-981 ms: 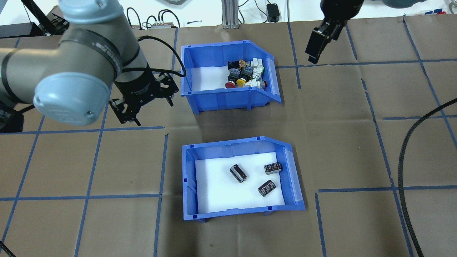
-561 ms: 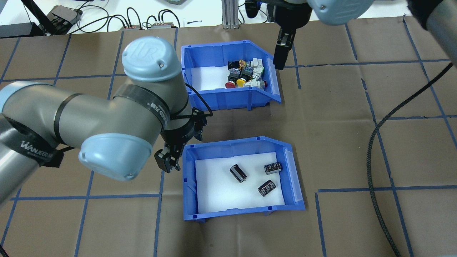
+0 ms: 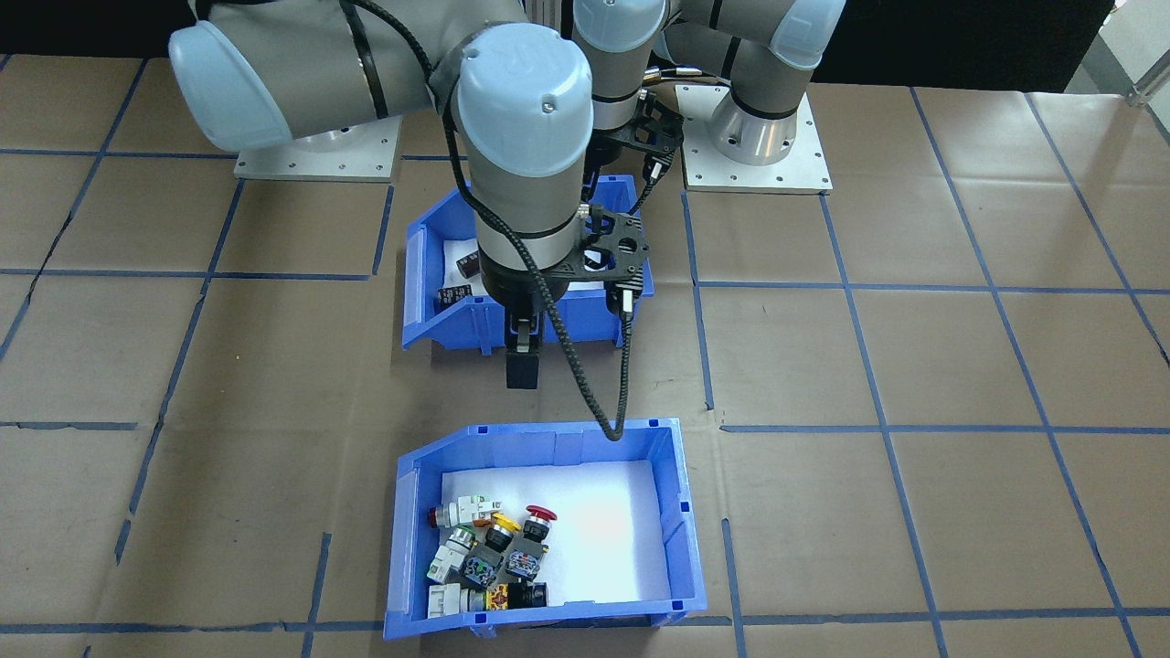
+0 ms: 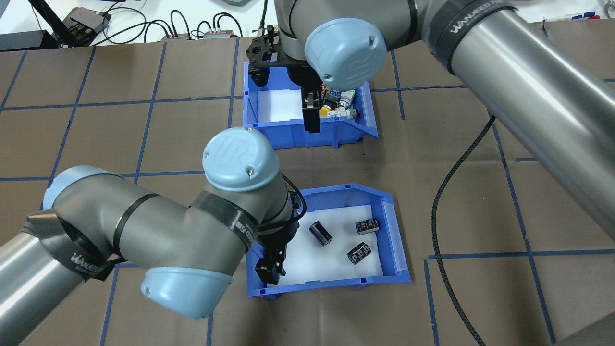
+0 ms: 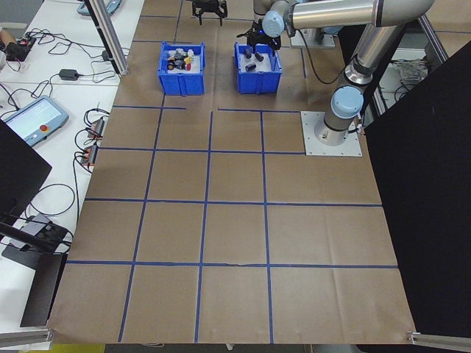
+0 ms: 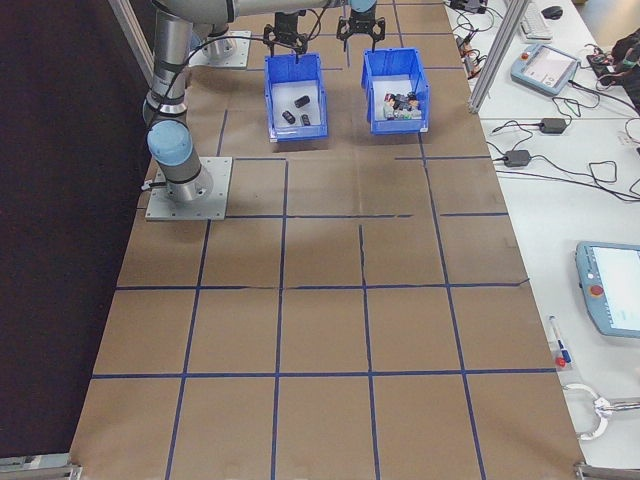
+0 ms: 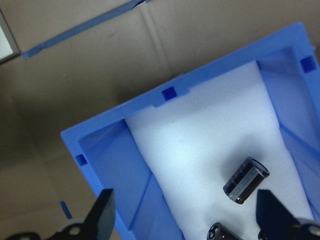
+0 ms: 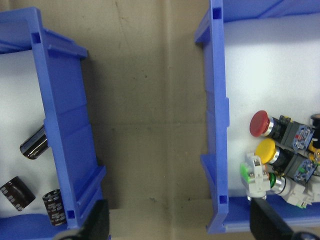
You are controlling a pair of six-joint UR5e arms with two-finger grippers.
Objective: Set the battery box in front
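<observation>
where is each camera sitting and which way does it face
Front-facing: across the table, facing the robot's bases; right hand hangs between bins.
Overhead: behind the robot, looking down; left hand at the blue plastic battery box with dark cylinders.
Left, right: table ends, looking along it; arms far off.
Left wrist: down into the battery box corner.
Right wrist: the gap between the boxes.
Shared: front-facing and overhead both show the blue plastic bin of coloured push-buttons.

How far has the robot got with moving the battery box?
Done: nothing yet; the battery box sits on the table, on the robot's side of the switch bin.
In hand: the left gripper is open over the box's left wall, nothing gripped. The right gripper hangs open between the two bins.
Left: grip the box, carry it to the front, set it down.
</observation>
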